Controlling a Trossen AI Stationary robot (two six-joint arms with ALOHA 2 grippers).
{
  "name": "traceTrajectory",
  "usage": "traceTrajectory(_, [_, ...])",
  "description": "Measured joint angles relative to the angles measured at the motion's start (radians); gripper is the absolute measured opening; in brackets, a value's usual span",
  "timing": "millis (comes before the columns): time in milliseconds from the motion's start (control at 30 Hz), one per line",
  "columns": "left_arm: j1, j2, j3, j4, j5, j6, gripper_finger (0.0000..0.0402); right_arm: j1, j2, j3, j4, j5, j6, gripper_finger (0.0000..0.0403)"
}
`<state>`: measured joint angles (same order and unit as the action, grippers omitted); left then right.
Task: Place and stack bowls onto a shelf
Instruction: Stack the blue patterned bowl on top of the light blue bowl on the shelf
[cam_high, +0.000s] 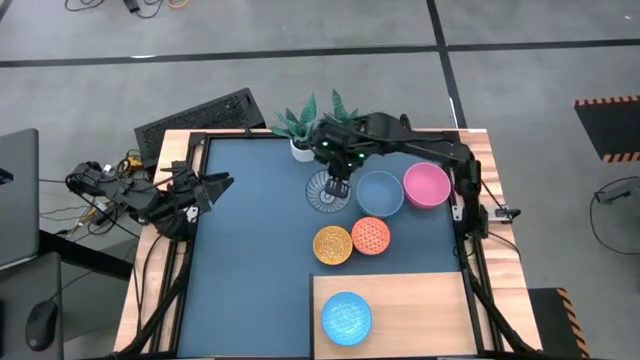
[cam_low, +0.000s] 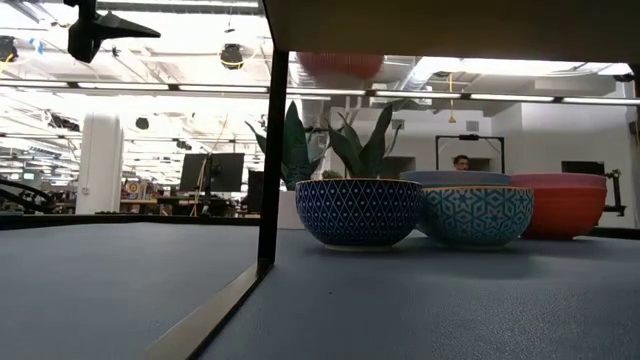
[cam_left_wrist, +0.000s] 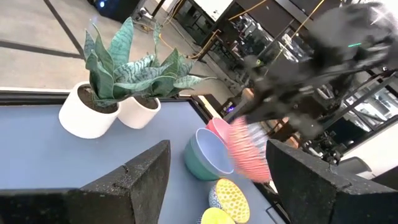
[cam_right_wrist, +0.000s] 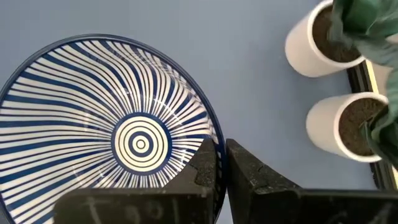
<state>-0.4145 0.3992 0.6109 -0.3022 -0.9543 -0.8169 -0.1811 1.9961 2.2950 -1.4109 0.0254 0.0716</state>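
Looking straight down, the dark blue table (cam_high: 250, 260) carries the right hand (cam_high: 337, 187), clamped on the rim of a blue-and-white striped bowl (cam_high: 324, 192) near the two potted plants (cam_high: 312, 125). Just beside it sit a grey-blue bowl (cam_high: 380, 193) and a pink bowl (cam_high: 427, 185). Nearer the shelf (cam_high: 420, 315) rest a yellow bowl (cam_high: 333, 245) and an orange-red bowl (cam_high: 371, 235), touching. A teal bowl (cam_high: 346, 317) sits on the shelf. The left hand (cam_high: 213, 187) waits at the table's left edge, fingers wide apart.

From table level, two blue patterned bowls (cam_low: 358, 212) stand side by side with a red-looking bowl (cam_low: 560, 205) behind, plants beyond.

From the left wrist, its two dark fingers (cam_left_wrist: 134, 186) stand wide; past them are the plants (cam_left_wrist: 118, 81), bowls, and the blurred right arm (cam_left_wrist: 311, 68).

From the right wrist, closed fingers (cam_right_wrist: 208, 171) pinch the striped bowl's (cam_right_wrist: 99, 124) rim; two white pots (cam_right_wrist: 317, 43) lie nearby.
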Motion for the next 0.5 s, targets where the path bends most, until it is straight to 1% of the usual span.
traceTrajectory(67, [0.000,0.000,0.000,0.000,0.000,-0.001,0.0249,0.038,-0.007,0.065,-0.033,0.004,0.076,0.0035])
traceTrajectory(167, [0.000,0.000,0.000,-0.002,0.001,-0.008,0.0249,0.105,-0.080,0.020,-0.008,-0.004,0.197,0.0035])
traceTrajectory(267, [0.000,0.000,0.000,-0.006,0.009,-0.013,0.0249,0.191,-0.116,0.021,-0.016,-0.001,0.297,0.0035])
traceTrajectory(400, [0.000,0.000,0.000,-0.024,0.027,-0.023,0.0249,0.320,-0.147,0.021,0.001,0.031,0.419,0.0035])
traceTrajectory(500, [0.000,0.000,0.000,-0.045,0.034,-0.048,0.0249,0.418,-0.147,0.022,0.019,0.047,0.490,0.0035])
